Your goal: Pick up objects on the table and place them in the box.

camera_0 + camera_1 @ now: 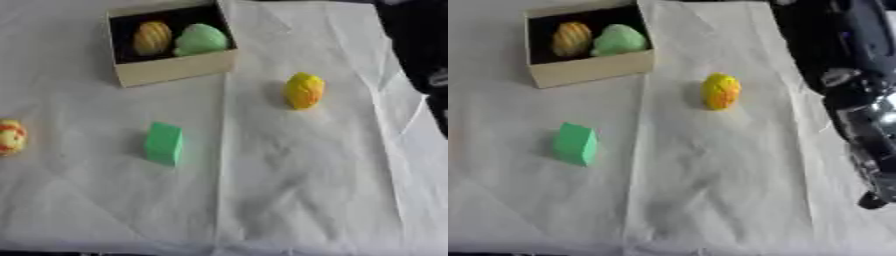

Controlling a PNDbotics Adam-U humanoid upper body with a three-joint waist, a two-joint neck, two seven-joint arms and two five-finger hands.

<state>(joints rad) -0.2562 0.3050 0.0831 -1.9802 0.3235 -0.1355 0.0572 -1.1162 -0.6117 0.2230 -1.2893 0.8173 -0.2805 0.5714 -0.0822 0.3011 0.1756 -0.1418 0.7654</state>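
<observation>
Left eye view: worktop (289,200) under a creased white cloth; a cardboard box (175,67) with a dark inside at the far left, holding an orange-yellow striped object (152,37) and a pale green object (201,40) side by side; a yellow rounded object (304,90) on the cloth, nearer the right edge; a green block (164,143) nearer the middle; a yellow and red object (10,136) at the left edge. The right robot hand is partly visible here, at the top right edge. Right eye view: the black and silver right arm, with the right robot hand (868,150) along the right edge; whether its fingers are spread or curled I cannot tell. The yellow rounded object lies nearest it, to its left and apart; the green block farther left; the box far left and beyond.
</observation>
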